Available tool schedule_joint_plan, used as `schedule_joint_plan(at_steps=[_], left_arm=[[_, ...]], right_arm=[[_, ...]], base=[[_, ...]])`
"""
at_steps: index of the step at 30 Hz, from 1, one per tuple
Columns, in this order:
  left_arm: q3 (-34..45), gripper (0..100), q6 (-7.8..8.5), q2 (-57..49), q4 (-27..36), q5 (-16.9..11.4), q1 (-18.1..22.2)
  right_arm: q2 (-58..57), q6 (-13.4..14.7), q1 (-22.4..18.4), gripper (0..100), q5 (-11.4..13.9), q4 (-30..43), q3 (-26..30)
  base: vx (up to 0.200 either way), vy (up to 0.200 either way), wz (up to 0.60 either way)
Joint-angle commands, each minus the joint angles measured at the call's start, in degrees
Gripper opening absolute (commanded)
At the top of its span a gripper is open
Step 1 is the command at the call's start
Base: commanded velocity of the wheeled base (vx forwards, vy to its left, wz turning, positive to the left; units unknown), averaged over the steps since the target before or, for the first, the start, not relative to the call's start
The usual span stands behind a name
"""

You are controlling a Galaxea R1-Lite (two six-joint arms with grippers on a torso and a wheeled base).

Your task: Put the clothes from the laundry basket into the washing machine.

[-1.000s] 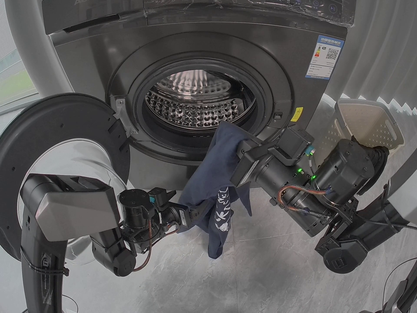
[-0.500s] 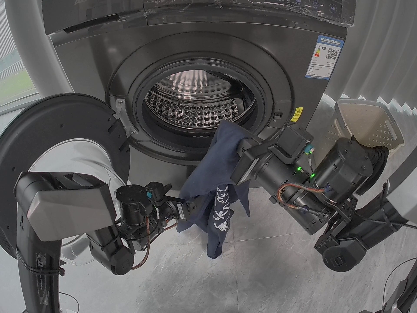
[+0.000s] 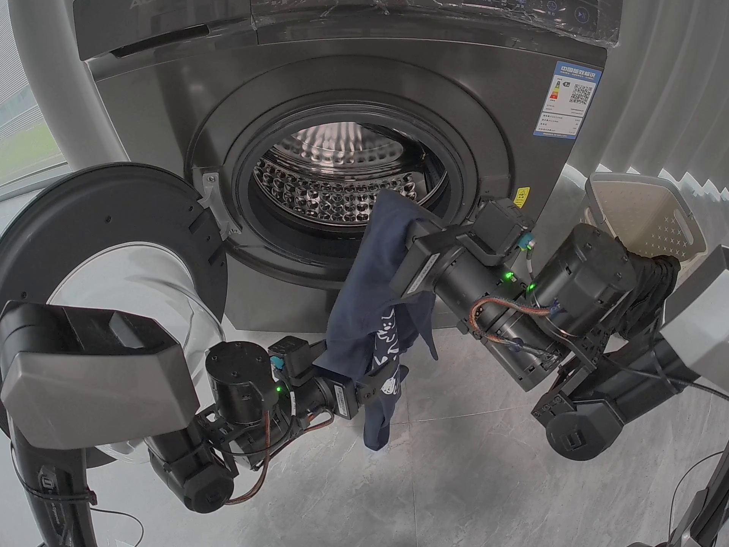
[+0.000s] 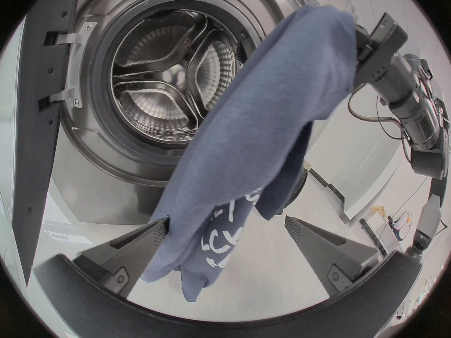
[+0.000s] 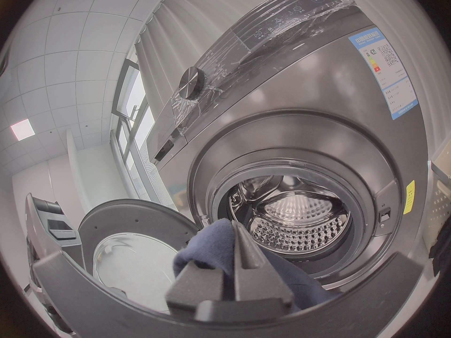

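A navy garment with white print [image 3: 370,298] hangs in front of the lower right rim of the washing machine's round opening [image 3: 338,180]. My right gripper [image 3: 410,231] is shut on the garment's top fold, seen as a bunch [image 5: 211,245] between the closed fingers [image 5: 244,254]. Low down, my left gripper [image 3: 380,380] stands open around the hanging lower part [image 4: 221,240]. The cloth brushes one of its fingers [image 4: 141,240]; the other finger [image 4: 324,247] is apart from it. The steel drum [image 4: 159,85] is empty. The white laundry basket [image 3: 645,210] stands to the machine's right.
The machine's door [image 3: 99,222] is swung wide open on the left, close to my left arm. Grey tiled floor [image 3: 425,480] lies below the garment. Pleated curtains [image 3: 676,77] hang behind the basket.
My right gripper has barely moved, still holding the garment by the opening. My left gripper has shifted right and higher, coming in around the garment's hanging end.
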Motion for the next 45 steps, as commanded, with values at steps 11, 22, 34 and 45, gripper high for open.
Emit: schedule_joint_plan(at_steps=[11, 22, 34, 45], left_arm=[[-0.6, 100, -0.51, 2.2, -0.4, -0.4, -3.1], [-3.4, 100, -0.51, 5.2, -0.5, -0.4, -1.1], [1.7, 100, -0.43, -3.3, -0.3, -0.5, -2.9], [3.4, 100, -0.60, -1.3, -0.3, -1.8, -5.9]], right_arm=[[0.0, 0.1, 0.6, 0, -0.1, 0.2, -0.2], [-0.1, 0.2, 1.0, 0, -0.2, 0.0, 0.3], [-0.4, 0.2, 0.0, 0, -0.5, 0.1, 0.9], [-0.5, 0.2, 0.3, 0, -0.5, 0.1, 1.0]], base=[[0.000, 0.000, 0.00], [0.000, 0.000, 0.00], [0.000, 0.000, 0.00], [0.000, 0.000, 0.00]])
